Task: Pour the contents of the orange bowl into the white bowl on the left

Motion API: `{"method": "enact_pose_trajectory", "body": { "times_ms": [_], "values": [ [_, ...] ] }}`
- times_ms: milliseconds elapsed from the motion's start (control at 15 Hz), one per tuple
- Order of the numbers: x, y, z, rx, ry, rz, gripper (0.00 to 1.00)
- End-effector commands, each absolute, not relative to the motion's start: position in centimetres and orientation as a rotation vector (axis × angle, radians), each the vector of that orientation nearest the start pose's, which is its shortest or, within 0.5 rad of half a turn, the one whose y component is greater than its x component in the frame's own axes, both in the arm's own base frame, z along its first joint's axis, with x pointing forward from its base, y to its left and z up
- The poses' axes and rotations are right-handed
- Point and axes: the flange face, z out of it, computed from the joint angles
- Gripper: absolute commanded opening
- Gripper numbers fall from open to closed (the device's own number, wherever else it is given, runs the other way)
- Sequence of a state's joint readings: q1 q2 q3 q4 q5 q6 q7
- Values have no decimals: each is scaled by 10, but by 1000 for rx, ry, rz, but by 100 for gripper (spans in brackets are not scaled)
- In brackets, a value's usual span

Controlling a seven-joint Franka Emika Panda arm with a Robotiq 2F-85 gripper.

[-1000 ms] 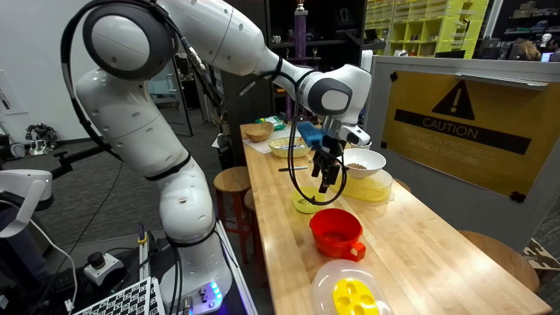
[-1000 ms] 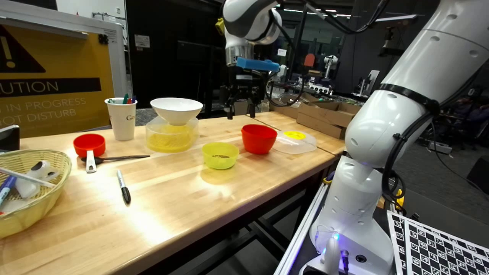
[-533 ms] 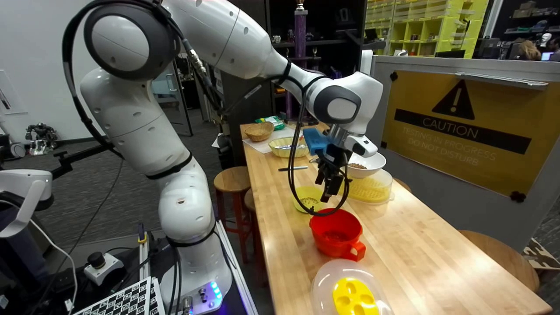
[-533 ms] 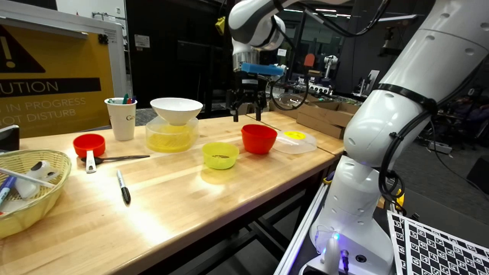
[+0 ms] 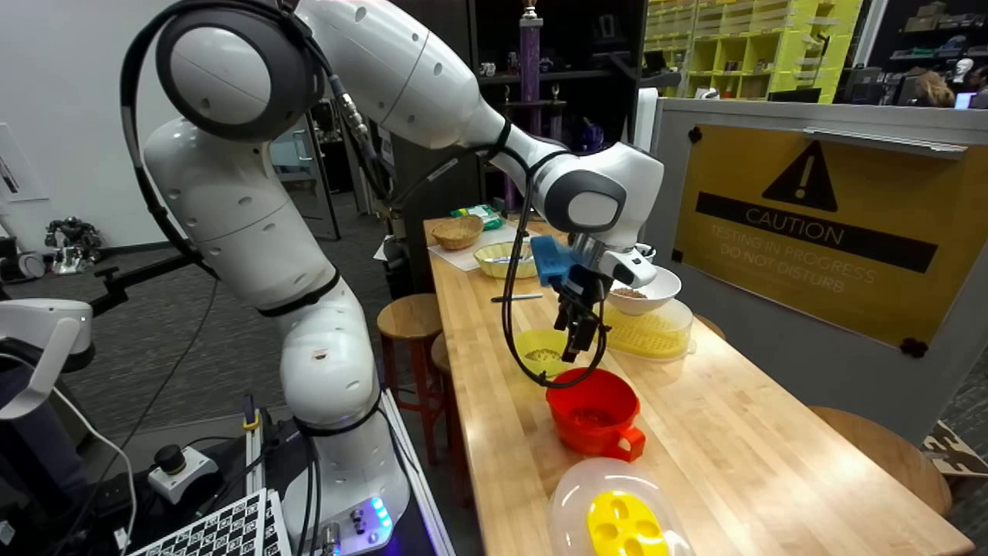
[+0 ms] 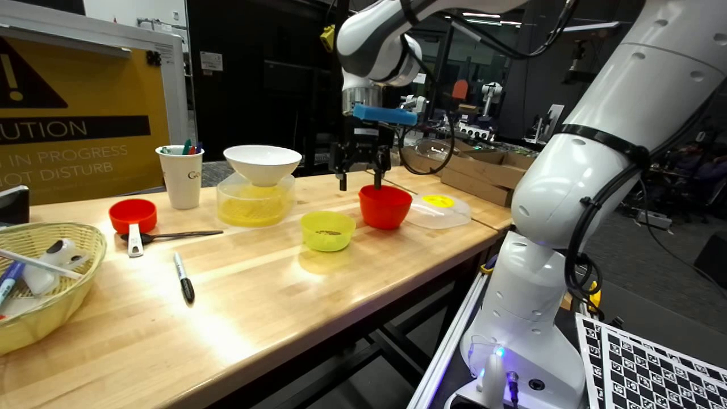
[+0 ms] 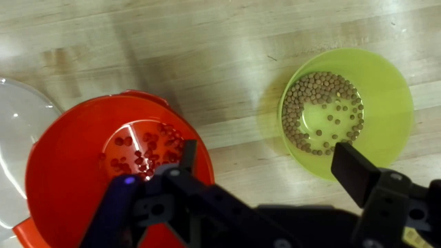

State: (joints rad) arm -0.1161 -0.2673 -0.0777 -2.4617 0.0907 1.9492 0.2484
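Now come lower, in an exterior view, with the white bowl [image 6: 262,163] unmoved left of the pincer [image 6: 360,185] and the orange bowl [image 6: 385,210] just below to the right. Hangs with jaws apart, holding nothing. In the wrist view, shows one tip over that bowl's side, with contents [image 7: 151,144] still inside; can't tell whether touching. Probably means lining up to pinch the rim, with pouring not yet begun. Far left of the pincer in an exterior view, can read "CAUTION / TESTING IN PROGRESS / DO NOT DISTURB" on a sign [image 6: 85,125], using both exterior views; then, nearer, "Go" on a cup [image 6: 182,180].
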Motion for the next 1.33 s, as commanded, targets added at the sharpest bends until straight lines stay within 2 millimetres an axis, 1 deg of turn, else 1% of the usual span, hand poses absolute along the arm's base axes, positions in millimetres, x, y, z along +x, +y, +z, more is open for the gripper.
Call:
{"method": "enact_pose_trajectory", "body": {
  "times_ms": [0, 267, 467, 600, 867, 1267],
  "values": [
    [407, -71, 377, -2936, 782, 294, 100],
    [406, -90, 377, -2922, 895, 238, 100],
    [400, -106, 376, -2911, 961, 216, 100],
    [396, -113, 374, -2904, 991, 214, 100],
    [392, -115, 367, -2897, 1006, 223, 100],
    [388, -102, 355, -2906, 989, 253, 100]
  ]
}}
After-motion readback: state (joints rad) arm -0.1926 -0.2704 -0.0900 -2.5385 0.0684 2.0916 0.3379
